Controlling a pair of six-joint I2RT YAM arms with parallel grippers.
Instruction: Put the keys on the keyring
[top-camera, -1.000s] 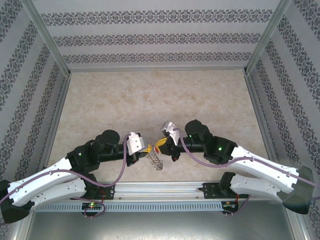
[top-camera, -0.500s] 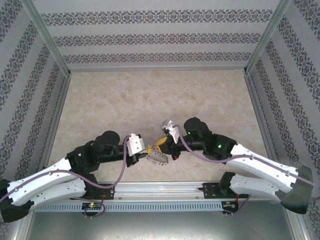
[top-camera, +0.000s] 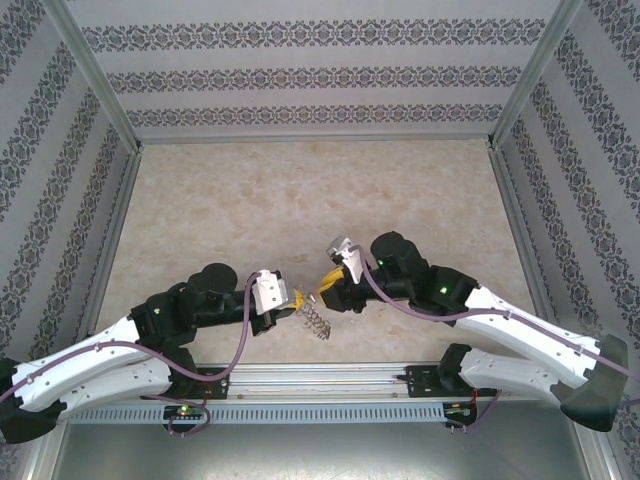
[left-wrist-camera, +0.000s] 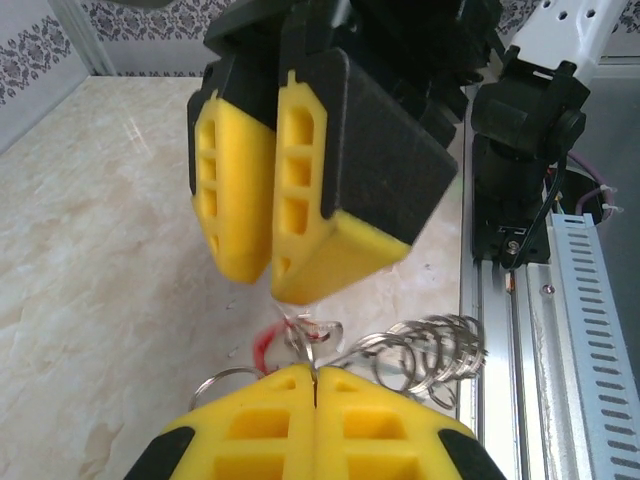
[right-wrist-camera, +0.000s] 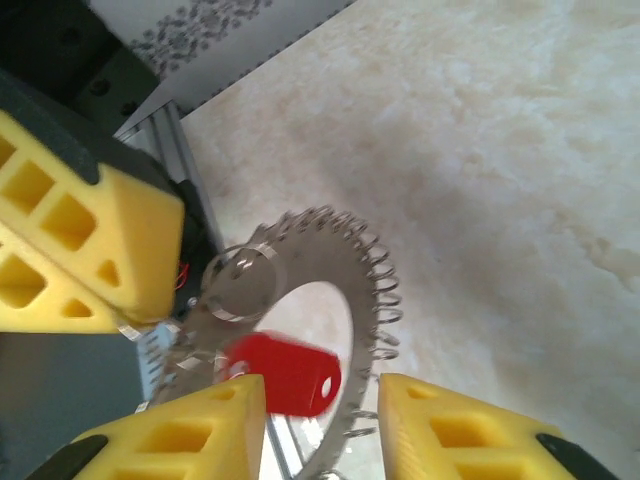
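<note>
Above the near edge of the beige marble tabletop (top-camera: 300, 200), my left fingers (left-wrist-camera: 300, 400) are pinched shut on the thin metal keyring of small silvery rings (right-wrist-camera: 372, 270); my right fingers (right-wrist-camera: 240, 405) stand parted, the small red-headed key (right-wrist-camera: 285, 375) just beyond their tips.

Left pincer (left-wrist-camera: 315, 378) clamped, right pincer (right-wrist-camera: 322, 398) parted

The keyring (top-camera: 314, 321) hangs from the left tool (top-camera: 298, 298), right tool (top-camera: 322, 291) just beside, key (right-wrist-camera: 285, 375) against the ring.
</note>
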